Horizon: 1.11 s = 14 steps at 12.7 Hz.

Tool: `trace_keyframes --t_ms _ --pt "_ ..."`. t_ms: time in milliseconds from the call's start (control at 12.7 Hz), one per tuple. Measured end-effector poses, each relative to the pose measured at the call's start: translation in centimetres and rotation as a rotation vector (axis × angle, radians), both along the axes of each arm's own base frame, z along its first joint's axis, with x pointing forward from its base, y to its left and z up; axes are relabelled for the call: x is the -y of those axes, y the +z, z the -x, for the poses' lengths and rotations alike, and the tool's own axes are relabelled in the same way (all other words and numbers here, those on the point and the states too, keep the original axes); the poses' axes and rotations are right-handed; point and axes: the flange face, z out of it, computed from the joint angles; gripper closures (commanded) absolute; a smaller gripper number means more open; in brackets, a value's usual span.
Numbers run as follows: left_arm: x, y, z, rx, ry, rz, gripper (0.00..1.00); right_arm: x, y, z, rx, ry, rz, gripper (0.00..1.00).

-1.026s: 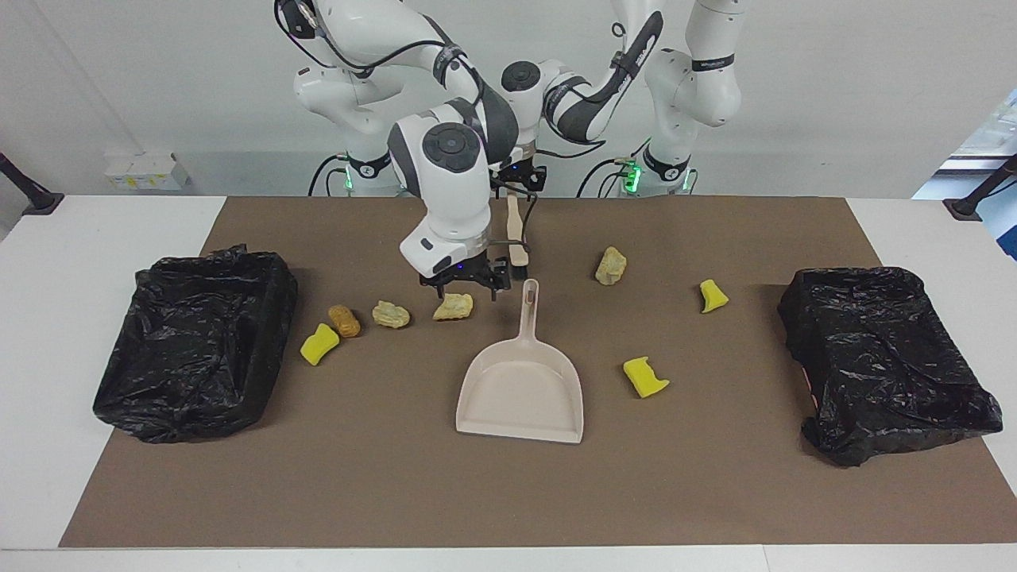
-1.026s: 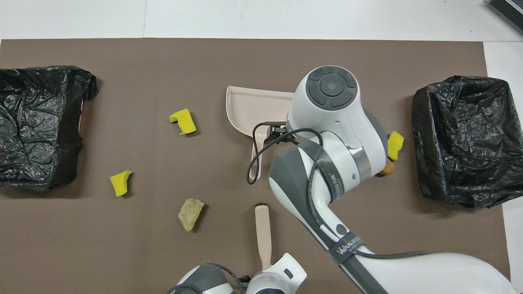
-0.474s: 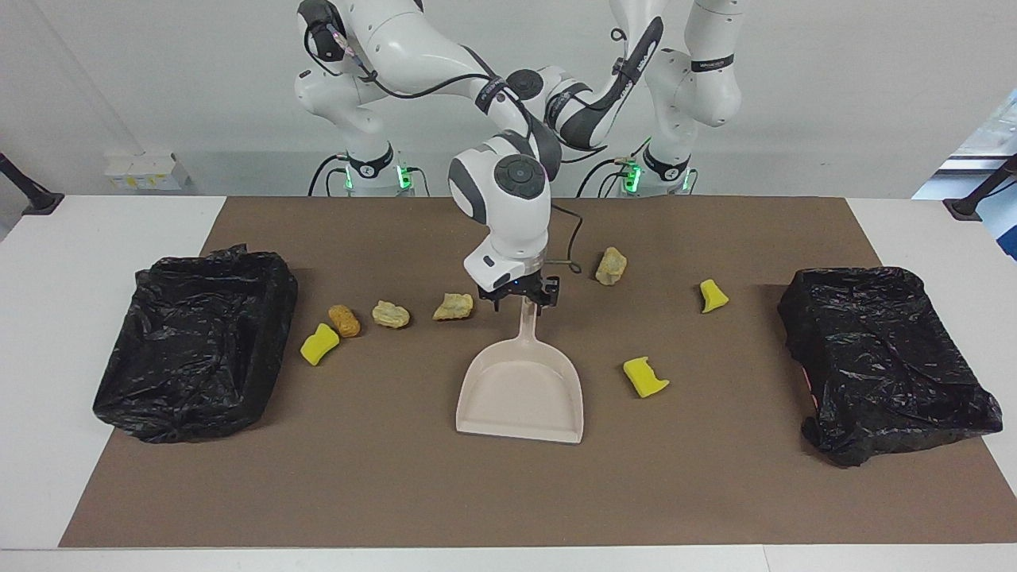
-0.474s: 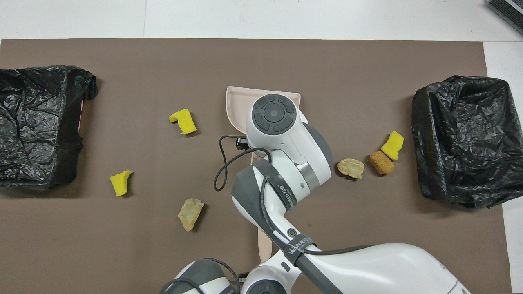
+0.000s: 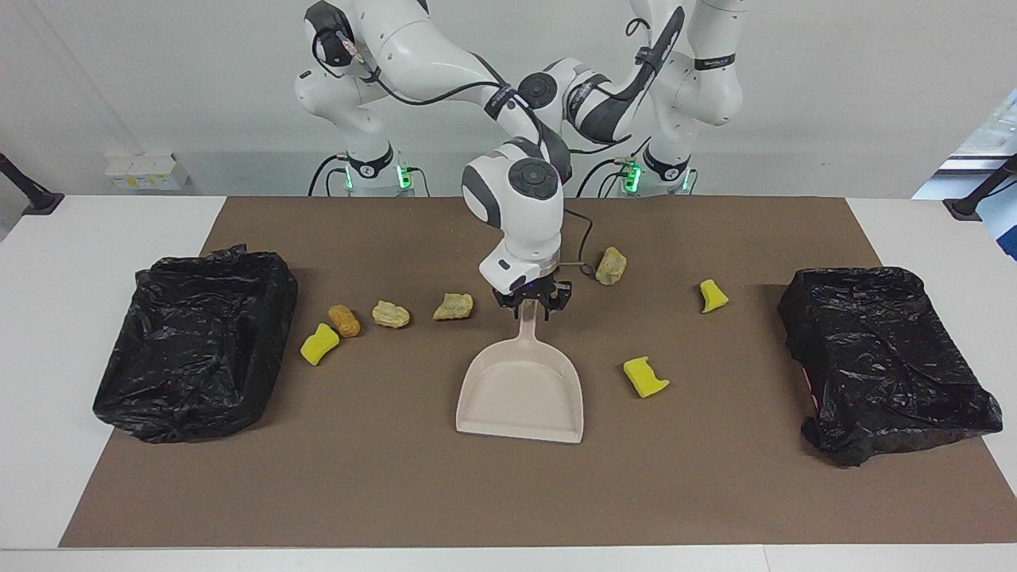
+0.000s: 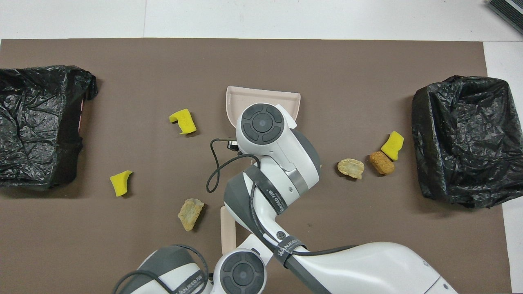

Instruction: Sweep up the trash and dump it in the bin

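A: Status on the pan pickup?

B: Your right tool (image 5: 531, 302) is down at the tip of the handle of the beige plastic dustpan (image 5: 520, 393). The pan lies flat on the brown mat (image 5: 715, 477), mid-worktop, mouth pointing away from the robots. I can't tell whether the tool has clamped the handle.

A: Left side?

B: The left tool is hidden under its own wrist. It's closed, apparently on the beige-handled brush (image 6: 228, 226), whose handle pokes out nearer the robots than the pan.

A: Trash?

B: The trash (image 5: 453, 306) is all loose on the mat, none in the pan. Three tan bread-like lumps (image 5: 391, 314) and a yellow sponge chunk (image 5: 319, 343) sit in a row between the pan handle and the black-bagged bin (image 5: 195, 342) at the right arm's end. Another lump (image 5: 610, 264) and two more yellow chunks (image 5: 645, 376) lie toward the second bagged bin (image 5: 882, 361).

A: Tips?

B: Confirm a firm, centred grip before you lift, because a thin handle held at its tip will likely let the pan swing. Keep the front lip flush on the mat and turn the mouth toward the lump row. The arms cross close, so watch clearance.
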Motion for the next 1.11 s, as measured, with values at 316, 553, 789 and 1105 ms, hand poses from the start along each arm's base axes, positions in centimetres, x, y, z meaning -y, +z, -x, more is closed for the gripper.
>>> trace_keyframes --t_ms 316,553,789,1105 --pt "-7.9 0.9 -7.3 0.052 0.142 -0.097 1.00 -0.1 -0.6 0.4 -0.007 0.006 0.009 0.26" --pt "-14.3 0.9 -11.8 0.095 0.247 -0.161 1.00 0.2 -0.7 0.3 0.015 0.033 0.055 0.33" --pt "-20.6 0.9 -14.9 0.127 0.341 -0.229 1.00 0.4 -1.1 0.5 0.011 0.043 0.080 0.57" --pt "-28.4 0.5 -17.3 0.116 0.504 -0.259 1.00 -0.6 -1.5 1.8 -0.001 0.069 0.082 1.00"
